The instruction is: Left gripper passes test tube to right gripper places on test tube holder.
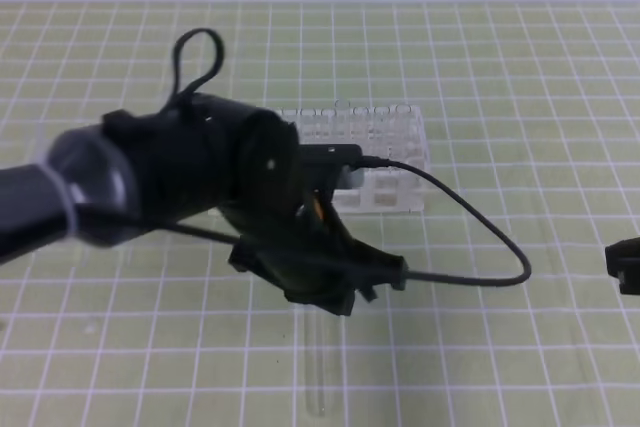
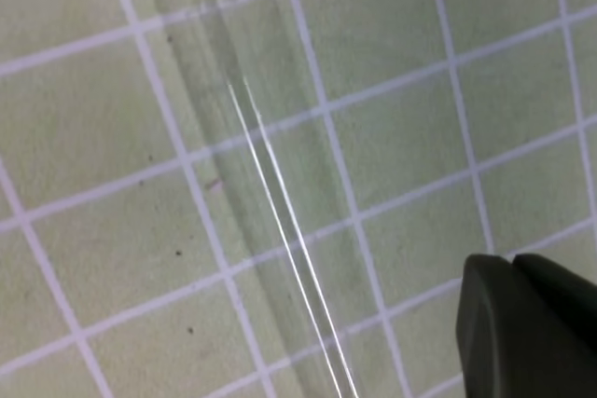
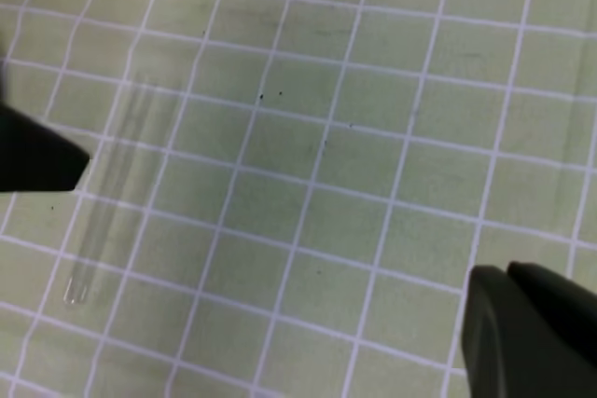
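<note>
Exterior high view, going left to right. At left and centre of the frame, left gripper point(image 1: 335, 282): bulky black arm, shiny grey collar, looped black cable above, short claw fingers pointing down at the mat. Fingers drawn together, nothing between them. Just under the claw, at lower centre, test tube point(image 1: 318, 367): slim clear glass, lying flat on the mat, not lifted. Behind the arm, at upper centre, test tube holder point(image 1: 385, 162): white plastic lattice with rows of round holes, partly covered by the arm. At far right edge, only a black corner of right gripper point(image 1: 625, 265), well apart from the tube; closed, fingers together.

Left wrist view: tube point(image 2: 284, 230) running diagonally from upper left to bottom centre, two thin bright lines of reflection on smooth glass, one matte black finger point(image 2: 522, 323) at lower right beside it, not touching.

Right wrist view: tube point(image 3: 107, 193) at left of the frame, rack edge at top.

Judged step: the very first one, the pick-up, not yet done. Next move probably calls for opening the claw, lowering around the tube and closing softly, since round smooth glass can roll or slip on the green gridded mat point(image 1: 520, 67).
</note>
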Controlling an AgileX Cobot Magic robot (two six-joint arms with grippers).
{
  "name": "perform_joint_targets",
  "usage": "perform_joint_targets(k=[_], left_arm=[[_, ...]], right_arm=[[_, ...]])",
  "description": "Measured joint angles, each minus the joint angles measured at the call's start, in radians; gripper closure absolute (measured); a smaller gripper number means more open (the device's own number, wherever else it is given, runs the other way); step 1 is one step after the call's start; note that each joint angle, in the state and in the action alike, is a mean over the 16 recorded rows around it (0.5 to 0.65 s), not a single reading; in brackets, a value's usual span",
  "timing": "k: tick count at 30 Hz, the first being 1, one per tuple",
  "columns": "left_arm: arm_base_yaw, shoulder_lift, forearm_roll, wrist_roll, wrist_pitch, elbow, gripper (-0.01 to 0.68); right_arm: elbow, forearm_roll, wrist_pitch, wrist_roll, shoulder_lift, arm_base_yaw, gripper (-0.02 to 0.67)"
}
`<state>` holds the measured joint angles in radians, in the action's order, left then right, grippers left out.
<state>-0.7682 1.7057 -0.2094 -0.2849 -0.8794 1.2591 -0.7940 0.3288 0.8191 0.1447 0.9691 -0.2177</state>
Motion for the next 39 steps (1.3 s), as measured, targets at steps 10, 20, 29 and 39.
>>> perform_joint_targets(k=[10, 20, 29, 39], left_arm=[[-0.004, 0.136, 0.009, 0.026, -0.176, 0.139, 0.402], [-0.004, 0.165, 0.014, 0.001, -0.211, 0.166, 0.167], [-0.038, 0.162, 0.104, -0.135, -0.216, 0.165, 0.166], [-0.096, 0.171, 0.218, -0.276, -0.223, 0.166, 0.195]], right_arm=[[0.0, 0.008, 0.014, 0.002, 0.0, 0.0, 0.665], [0.0, 0.012, 0.021, 0.004, 0.0, 0.0, 0.665], [0.0, 0.015, 0.033, 0.004, 0.0, 0.0, 0.665], [0.0, 0.018, 0.042, 0.004, 0.0, 0.0, 0.665]])
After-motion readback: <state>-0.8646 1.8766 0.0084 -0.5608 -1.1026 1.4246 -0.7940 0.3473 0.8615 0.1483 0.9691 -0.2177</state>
